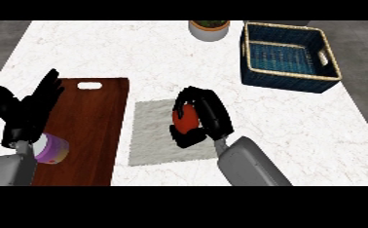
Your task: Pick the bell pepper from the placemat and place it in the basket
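Note:
A red bell pepper (185, 120) sits on the pale grey placemat (152, 129) in the middle of the counter. My right hand (208, 116) is curled round the pepper from its right side, with fingers over its top and thumb below, hiding much of it. The dark blue woven basket (320, 81) with a tan rim stands at the back right, nothing inside it. My left hand (30, 110) rests open at the left edge, fingers up, above the cutting board.
A dark wooden cutting board (90, 124) lies left of the placemat, with a purple and white cup (52, 149) on its near left corner. A potted plant (209, 29) stands at the back, left of the basket.

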